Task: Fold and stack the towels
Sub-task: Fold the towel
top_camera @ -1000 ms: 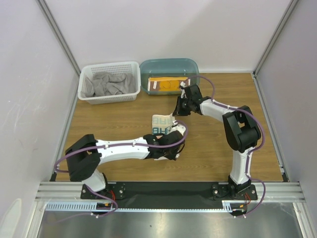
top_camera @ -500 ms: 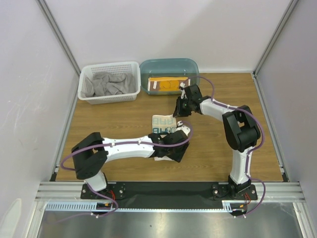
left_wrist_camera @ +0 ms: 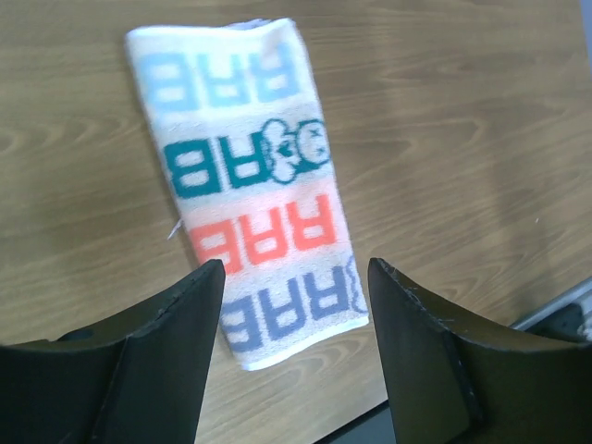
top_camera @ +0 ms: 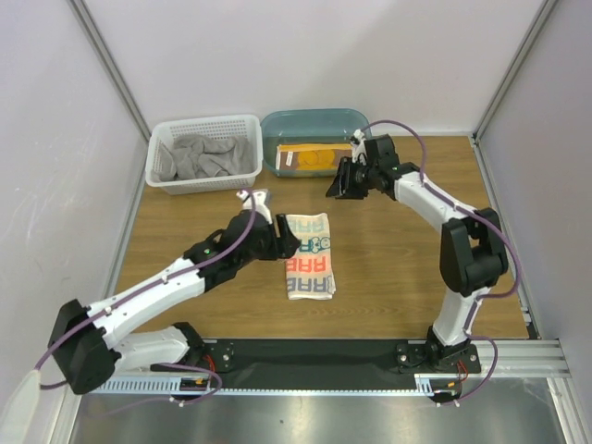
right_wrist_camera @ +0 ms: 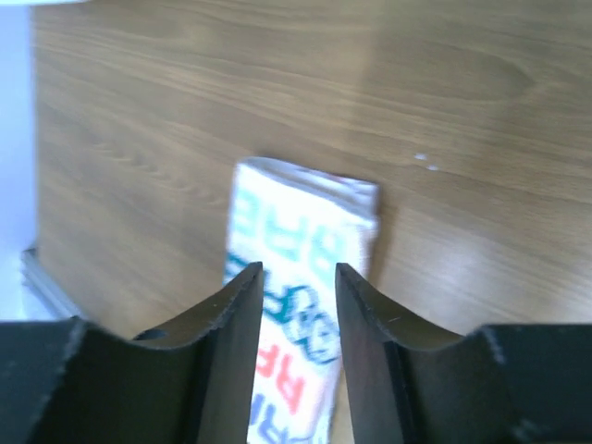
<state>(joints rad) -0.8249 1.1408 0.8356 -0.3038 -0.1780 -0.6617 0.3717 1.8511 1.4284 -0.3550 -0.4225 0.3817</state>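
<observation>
Three towels: one lies on the table (top_camera: 407,268), one in the basket (top_camera: 199,123), one in the tub (top_camera: 314,116).
White towel (top_camera: 308,256): folded into a long narrow strip, flat on the wood near the middle of the table, printed side up; the rows of letters are light blue, teal, red and blue.
Grey towel (top_camera: 203,155): crumpled inside the white lattice basket at the far left.
Brown towel (top_camera: 313,158): folded, orange lettering up, inside the teal tub, which sits just beside the basket on its right.
Left gripper (top_camera: 285,242): just beside the white towel's left edge, towards its far end; from above I cannot tell whether it touches the cloth.
Left fingers (left_wrist_camera: 176,342): spread wide with nothing between them; the wrist view looks down past them onto the towel lying free on the table.
Right gripper (top_camera: 334,190): above bare wood just in front of the tub, apart from the white towel.
Right fingers (right_wrist_camera: 231,342): parted by a narrow gap and gripping nothing; the folded end of the white towel shows on the table beyond them.
</observation>
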